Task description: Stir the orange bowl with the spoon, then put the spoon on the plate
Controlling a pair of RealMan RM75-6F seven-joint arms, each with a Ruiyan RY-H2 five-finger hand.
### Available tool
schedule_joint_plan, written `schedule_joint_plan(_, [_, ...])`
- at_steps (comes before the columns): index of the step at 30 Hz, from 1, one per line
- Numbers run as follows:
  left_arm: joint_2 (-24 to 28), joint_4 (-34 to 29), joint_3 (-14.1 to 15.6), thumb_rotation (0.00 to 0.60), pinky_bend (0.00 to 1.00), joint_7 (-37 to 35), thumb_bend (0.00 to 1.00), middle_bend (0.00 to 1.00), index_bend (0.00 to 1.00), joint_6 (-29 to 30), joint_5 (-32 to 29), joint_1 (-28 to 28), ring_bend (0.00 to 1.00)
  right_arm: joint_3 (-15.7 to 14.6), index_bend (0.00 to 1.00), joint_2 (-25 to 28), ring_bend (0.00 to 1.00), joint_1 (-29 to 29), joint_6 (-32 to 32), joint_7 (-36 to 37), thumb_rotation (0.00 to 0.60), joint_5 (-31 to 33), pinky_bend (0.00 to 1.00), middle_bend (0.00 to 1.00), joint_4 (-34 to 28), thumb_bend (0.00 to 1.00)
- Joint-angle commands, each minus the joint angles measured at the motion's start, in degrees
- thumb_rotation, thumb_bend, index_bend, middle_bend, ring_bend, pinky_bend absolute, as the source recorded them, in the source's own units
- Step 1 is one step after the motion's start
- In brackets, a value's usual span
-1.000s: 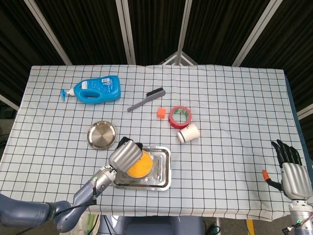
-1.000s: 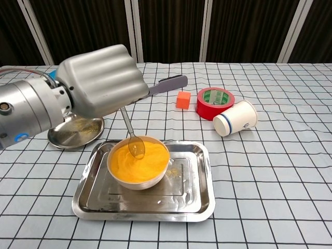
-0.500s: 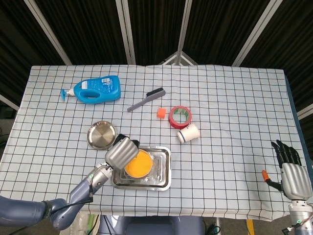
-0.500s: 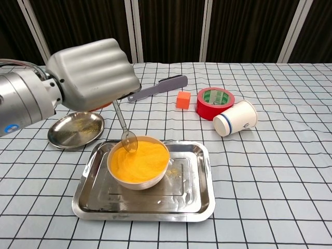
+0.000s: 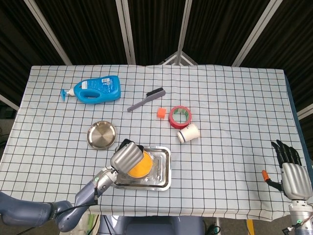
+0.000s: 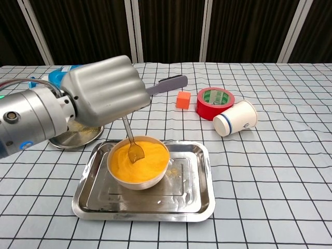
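An orange bowl [image 6: 139,163] [image 5: 141,165] sits in the left part of a steel tray [image 6: 192,194] [image 5: 164,171]. My left hand [image 6: 104,93] [image 5: 126,157] hovers over the bowl's left side and holds a clear spoon [image 6: 133,145], handle up, its tip dipped in the orange contents. A round steel plate [image 5: 101,134] [image 6: 70,137] lies left of and behind the tray, partly hidden by the hand in the chest view. My right hand [image 5: 289,169] stays at the table's front right edge, fingers apart and holding nothing.
Behind the tray lie a tipped white paper cup [image 6: 235,118], a red tape roll [image 6: 215,101], an orange cube [image 6: 182,99] and a grey brush [image 6: 167,84]. A blue bottle [image 5: 94,88] lies at the back left.
My left hand swung left and back toward the bowl's rim, then returned right and down; the spoon tip now sits nearer the bowl's middle. The right hand has not moved.
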Motion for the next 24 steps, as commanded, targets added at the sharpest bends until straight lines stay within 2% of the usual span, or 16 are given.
schedule_joint_plan(1, [-0.7,-0.1,-0.2,0.600,1.00,-0.2,0.58,1.00,0.83,0.5,0.2,0.0,1.00,0.0,0.00,0.0,0.00,0.0,0.0,0.0,0.600,0.0,0.00,0.00,0.0,0.39])
schedule_joint_plan(13, [-2.0,-2.4,-2.2,0.600,1.00,0.5,0.58,1.00,0.83,1.7,0.1,-0.6,1.00,0.0,0.00,0.0,0.00,-0.1,0.2,-0.2,0.600,-0.1,0.00,0.00,-0.1,0.39])
schedule_joint_plan(24, [-2.6,-4.5,-2.1,0.600,1.00,1.5,0.58,1.00,0.83,1.2,-0.1,-1.5,1.00,0.1,0.00,0.0,0.00,-0.1,0.2,-0.2,0.600,0.1,0.00,0.00,-0.1,0.39])
